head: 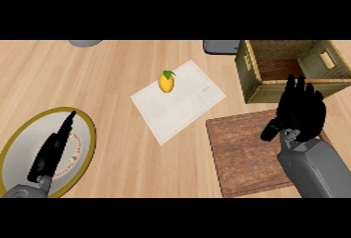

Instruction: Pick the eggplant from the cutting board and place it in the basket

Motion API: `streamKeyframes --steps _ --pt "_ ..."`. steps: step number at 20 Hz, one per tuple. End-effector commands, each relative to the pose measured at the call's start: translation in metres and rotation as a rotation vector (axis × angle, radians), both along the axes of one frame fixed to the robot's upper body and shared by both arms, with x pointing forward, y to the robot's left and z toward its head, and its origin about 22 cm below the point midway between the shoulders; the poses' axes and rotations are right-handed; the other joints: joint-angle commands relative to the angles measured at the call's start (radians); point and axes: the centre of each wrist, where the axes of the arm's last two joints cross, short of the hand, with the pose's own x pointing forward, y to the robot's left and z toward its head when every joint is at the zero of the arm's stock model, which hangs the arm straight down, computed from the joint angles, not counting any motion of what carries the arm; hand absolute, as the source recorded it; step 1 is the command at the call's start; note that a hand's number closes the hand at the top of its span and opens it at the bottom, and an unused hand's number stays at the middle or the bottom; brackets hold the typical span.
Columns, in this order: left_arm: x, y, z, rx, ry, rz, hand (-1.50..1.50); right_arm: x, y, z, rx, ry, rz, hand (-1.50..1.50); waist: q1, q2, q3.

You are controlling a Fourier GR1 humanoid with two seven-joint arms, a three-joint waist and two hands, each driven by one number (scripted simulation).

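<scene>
Your right hand (pixel 302 111) hovers with straight fingers between cutting board (pixel 237 148) and basket (pixel 250 74); no eggplant visible anywhere, so likely already dropped in, though you can't confirm it.

Woven wicker basket (pixel 250 69); dark rough-grained wood cutting board (pixel 240 153); pale wood counter (pixel 103 74).

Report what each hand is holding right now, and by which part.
Cannot be told for the right hand: it hovers over the cutting board near the basket, back toward the camera, no eggplant visible. The left hand holds nothing; it lies open over the plate.
</scene>
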Motion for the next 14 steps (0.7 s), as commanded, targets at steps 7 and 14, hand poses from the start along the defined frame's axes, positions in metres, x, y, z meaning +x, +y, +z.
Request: streamKeyframes --steps 7,14 --pt "0.007 -0.011 0.010 -0.026 0.007 0.011 0.00 0.010 -0.001 -0.020 0.001 0.090 -0.177 -1.50 0.003 0.001 0.001" --pt "0.005 -0.006 0.011 0.010 -0.004 0.018 0.00 -0.005 -0.017 -0.042 -0.002 0.125 -0.194 -1.50 -0.001 0.001 0.001"
